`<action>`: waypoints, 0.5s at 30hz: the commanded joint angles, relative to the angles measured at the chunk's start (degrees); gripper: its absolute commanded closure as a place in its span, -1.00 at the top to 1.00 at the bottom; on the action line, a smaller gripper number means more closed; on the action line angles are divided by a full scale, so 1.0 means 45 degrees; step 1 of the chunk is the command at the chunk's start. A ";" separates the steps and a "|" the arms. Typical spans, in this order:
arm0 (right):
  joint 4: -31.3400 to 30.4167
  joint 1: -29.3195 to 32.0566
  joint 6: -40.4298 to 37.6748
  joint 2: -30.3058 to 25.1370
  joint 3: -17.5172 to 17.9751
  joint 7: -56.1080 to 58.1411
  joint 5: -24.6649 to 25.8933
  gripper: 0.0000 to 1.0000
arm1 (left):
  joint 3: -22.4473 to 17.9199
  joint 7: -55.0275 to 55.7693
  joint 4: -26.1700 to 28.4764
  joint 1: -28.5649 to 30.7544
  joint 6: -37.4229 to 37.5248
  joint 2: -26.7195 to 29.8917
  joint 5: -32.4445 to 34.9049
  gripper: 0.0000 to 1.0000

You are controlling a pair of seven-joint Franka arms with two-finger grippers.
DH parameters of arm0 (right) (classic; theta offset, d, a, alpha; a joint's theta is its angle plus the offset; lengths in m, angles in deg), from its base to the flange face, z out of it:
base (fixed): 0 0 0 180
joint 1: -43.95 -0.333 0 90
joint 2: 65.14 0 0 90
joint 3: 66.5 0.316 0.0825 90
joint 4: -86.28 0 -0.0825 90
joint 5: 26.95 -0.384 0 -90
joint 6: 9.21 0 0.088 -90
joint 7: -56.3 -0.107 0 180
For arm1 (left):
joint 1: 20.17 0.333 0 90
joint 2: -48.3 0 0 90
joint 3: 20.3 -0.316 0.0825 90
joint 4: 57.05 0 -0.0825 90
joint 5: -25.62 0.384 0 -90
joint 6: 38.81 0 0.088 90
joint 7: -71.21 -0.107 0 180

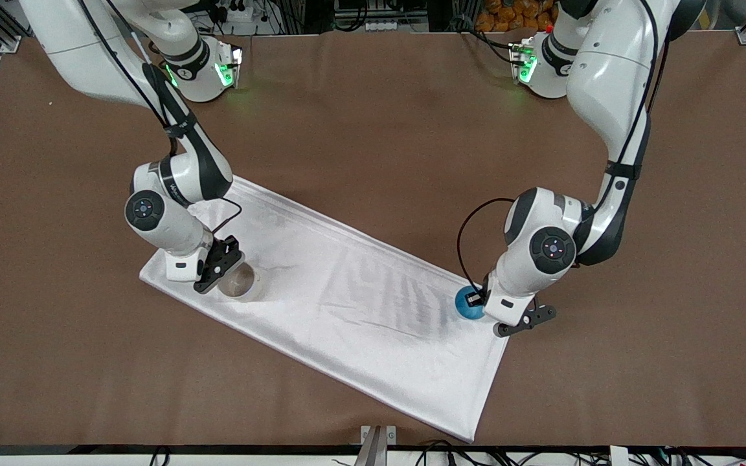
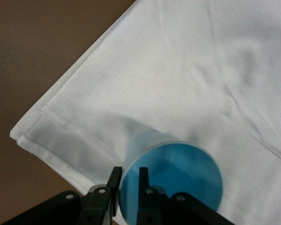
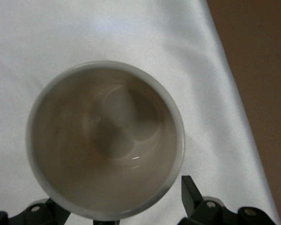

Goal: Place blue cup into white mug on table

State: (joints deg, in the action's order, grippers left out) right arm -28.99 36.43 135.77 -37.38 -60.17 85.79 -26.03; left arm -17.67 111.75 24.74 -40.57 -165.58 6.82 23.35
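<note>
The blue cup (image 1: 465,305) is held up above a white cloth, near the cloth's corner toward the left arm's end of the table (image 1: 373,116). My left gripper (image 1: 476,299) is shut on its rim. In the left wrist view the gripper (image 2: 129,176) pinches the wall of the blue cup (image 2: 178,178), one finger inside and one outside. The white mug (image 1: 238,283) stands upright on the cloth's corner toward the right arm's end. My right gripper (image 1: 214,275) is closing at its side. In the right wrist view the white mug (image 3: 105,136) shows its beige inside, with one finger (image 3: 189,190) just outside its wall. Its rim hides the other finger.
A long white cloth (image 1: 360,304) lies at a slant across the brown table, and only the white mug stands on it. Bare table surrounds it. The arms' bases (image 1: 204,71) stand along the table's edge farthest from the front camera.
</note>
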 commanded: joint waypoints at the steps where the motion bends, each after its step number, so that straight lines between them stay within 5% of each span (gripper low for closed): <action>1: 0.0653 0.0051 -0.1625 -0.0251 0.0076 -0.0556 0.0010 -1.00 | 0.0001 0.0367 0.0769 0.0002 0.0827 0.1053 0.0446 -1.00; 15: 0.2604 -0.0359 -0.7873 -0.2595 0.0701 -0.3407 -0.0204 -1.00 | 0.0079 -0.1526 0.4303 0.0724 0.0866 0.4352 0.0602 -1.00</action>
State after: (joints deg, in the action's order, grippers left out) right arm -20.51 35.73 109.85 -44.77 -58.05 75.27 -26.06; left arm -17.72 109.11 34.45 -39.64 -161.74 17.44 24.74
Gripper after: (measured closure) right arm 0.916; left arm 0.956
